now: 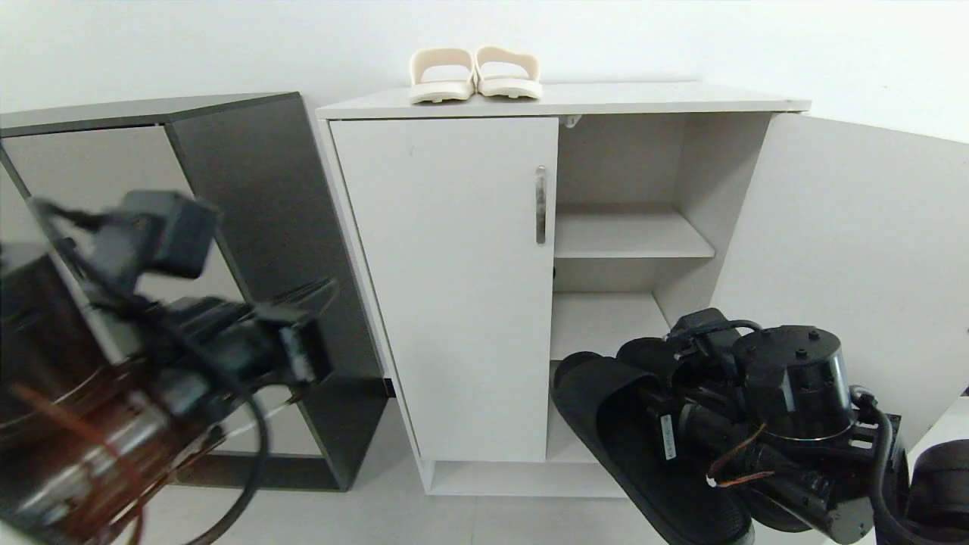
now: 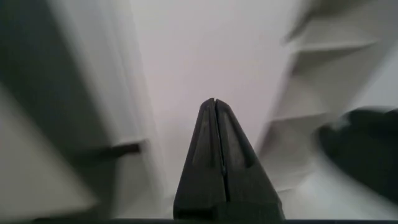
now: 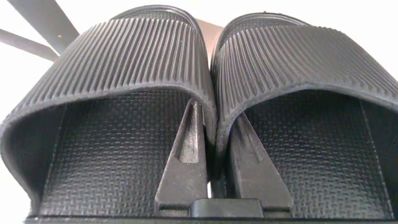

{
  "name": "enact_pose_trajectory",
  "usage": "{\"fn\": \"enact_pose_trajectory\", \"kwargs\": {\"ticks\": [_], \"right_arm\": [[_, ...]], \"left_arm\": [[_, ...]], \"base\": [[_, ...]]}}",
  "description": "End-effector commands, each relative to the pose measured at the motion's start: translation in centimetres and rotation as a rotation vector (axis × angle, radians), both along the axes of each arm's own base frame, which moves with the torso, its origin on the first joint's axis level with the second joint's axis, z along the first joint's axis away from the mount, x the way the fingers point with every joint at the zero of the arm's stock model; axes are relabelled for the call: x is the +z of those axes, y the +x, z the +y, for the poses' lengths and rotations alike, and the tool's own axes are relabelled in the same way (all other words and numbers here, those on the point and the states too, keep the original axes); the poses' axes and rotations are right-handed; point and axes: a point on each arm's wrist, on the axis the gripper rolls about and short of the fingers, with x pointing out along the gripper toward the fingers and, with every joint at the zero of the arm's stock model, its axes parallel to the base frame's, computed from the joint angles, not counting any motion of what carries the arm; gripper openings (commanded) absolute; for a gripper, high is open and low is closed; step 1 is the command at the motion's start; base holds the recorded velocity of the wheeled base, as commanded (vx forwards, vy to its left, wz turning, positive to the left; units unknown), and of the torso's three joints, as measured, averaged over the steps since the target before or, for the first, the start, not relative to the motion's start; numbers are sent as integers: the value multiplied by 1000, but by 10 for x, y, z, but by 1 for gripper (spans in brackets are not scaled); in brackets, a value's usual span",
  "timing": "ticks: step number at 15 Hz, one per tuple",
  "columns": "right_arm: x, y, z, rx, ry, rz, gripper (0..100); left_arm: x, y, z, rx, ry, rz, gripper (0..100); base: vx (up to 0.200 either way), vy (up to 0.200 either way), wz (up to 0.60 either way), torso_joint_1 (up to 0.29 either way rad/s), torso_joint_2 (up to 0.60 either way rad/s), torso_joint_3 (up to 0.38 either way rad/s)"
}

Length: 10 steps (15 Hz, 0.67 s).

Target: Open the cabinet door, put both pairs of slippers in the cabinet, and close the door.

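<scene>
The right jaws are clamped on the black slippers (image 3: 143, 68). One finger (image 3: 183, 158) sits inside each slipper, and they pinch the pair's touching inner strap walls together. The pair (image 1: 643, 424) hangs low, soles side by side and tilted, just in front of the open right half of the white cabinet (image 1: 447, 288), near its lower shelf (image 1: 606, 322). The right door (image 1: 848, 265) stands swung wide; the left door (image 1: 443, 227) is shut, its handle (image 1: 540, 204) upright.

The left jaws are pressed together and hold nothing. They face the shut door, in front of a dark shelf unit (image 1: 265, 227) beside the cabinet. The cream slippers (image 1: 475, 74) rest side by side on the cabinet top.
</scene>
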Motion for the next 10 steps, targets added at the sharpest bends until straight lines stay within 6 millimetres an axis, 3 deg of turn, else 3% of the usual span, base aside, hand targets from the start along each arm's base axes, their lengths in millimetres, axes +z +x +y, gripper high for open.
{"fn": "enact_pose_trajectory", "kwargs": {"ticks": [1,3,5,7,10], "right_arm": [[-3,1,0,-5,-10,7,0],[2,-1,-2,-3,3,-8,0],[3,-3,-3,0,0,-10,0],[3,-3,-3,6,0,-8,0],[3,-6,-1,21,4,-8,0]], "left_arm": [[-64,-92,84,378,94,104,0],[-100,-128,103,580,80,109,0],[-119,-158,106,729,62,71,0],[-139,-181,102,554,117,3,0],[-139,-183,97,242,54,-70,0]], "base": [[0,0,0,0,0,0],[0,0,0,0,0,0],[0,0,0,0,0,0],[0,0,0,0,0,0],[0,0,0,0,0,0]]}}
